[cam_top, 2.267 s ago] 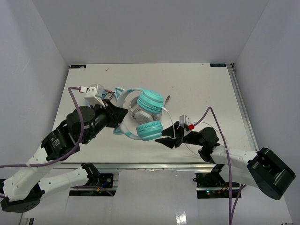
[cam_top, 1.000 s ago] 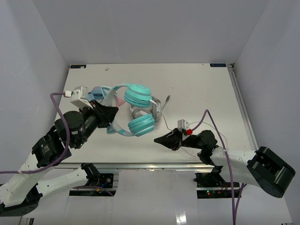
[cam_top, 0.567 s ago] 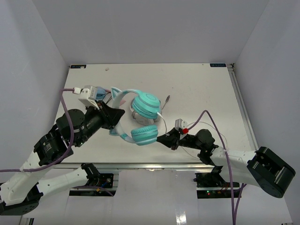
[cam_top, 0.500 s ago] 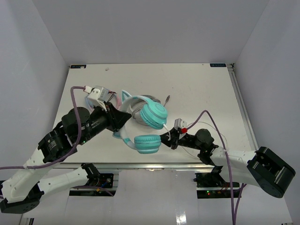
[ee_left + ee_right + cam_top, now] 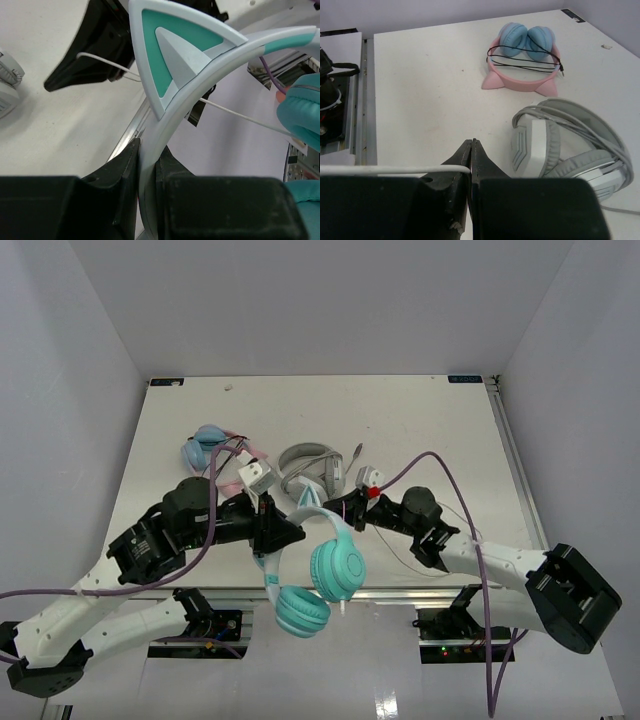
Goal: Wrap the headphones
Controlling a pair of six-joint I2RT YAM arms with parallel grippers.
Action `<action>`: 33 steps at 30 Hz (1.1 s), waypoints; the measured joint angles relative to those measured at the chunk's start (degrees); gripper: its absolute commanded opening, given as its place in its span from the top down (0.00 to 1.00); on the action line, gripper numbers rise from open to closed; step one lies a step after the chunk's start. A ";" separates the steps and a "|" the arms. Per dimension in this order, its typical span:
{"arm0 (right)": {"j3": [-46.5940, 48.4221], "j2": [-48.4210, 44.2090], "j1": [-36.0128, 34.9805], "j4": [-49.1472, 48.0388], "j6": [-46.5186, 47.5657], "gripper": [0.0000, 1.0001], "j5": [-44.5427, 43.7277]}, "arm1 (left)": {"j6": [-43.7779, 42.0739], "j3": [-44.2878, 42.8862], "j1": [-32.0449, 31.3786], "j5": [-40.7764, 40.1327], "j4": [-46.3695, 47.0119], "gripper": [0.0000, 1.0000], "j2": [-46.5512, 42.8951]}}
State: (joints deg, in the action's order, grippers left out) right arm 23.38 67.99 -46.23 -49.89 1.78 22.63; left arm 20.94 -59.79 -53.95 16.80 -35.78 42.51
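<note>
The wrapping looks to be mid-course. The left hand (image 5: pixel 285 533) is clamped on the pale headband (image 5: pixel 200 75) of the teal headphones (image 5: pixel 337 566), just below one cat-ear point. It holds them in the air over the near edge of the desk (image 5: pixel 420 430), with the ear cups (image 5: pixel 300 610) hanging past the rail. The right hand (image 5: pixel 345 510) is close beside the headband, its fingers pressed together on the thin whitish cable (image 5: pixel 395 170). In the left wrist view the cable runs taut from that hand across to the cup side. The next move probably calls for one hand to carry the cable around the band or cups while the other keeps the slack tight. Both pinches need to hold, since a slip would loosen the cable. How many turns are already on cannot be told. Behind the two hands, the grey-white headphones (image 5: pixel 312 468) lie on the desk with their own cable. The light-blue-and-pink headphones (image 5: pixel 525 55) lie farther back to the left, their dark cord wound across them. The grey pair is close enough to get in the way if the teal set swings back over the desk, and the hands themselves are crowded together.
</note>
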 measured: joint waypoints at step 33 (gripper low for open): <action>32.49 -11.20 2.22 67.56 3.22 0.92 -5.06 | 12.37 -8.54 -0.20 -55.45 -22.60 1.00 35.97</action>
State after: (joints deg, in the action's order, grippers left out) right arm 55.87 56.78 -44.01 17.66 5.00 17.57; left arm 33.31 -68.34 -54.15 -38.65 -58.38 78.48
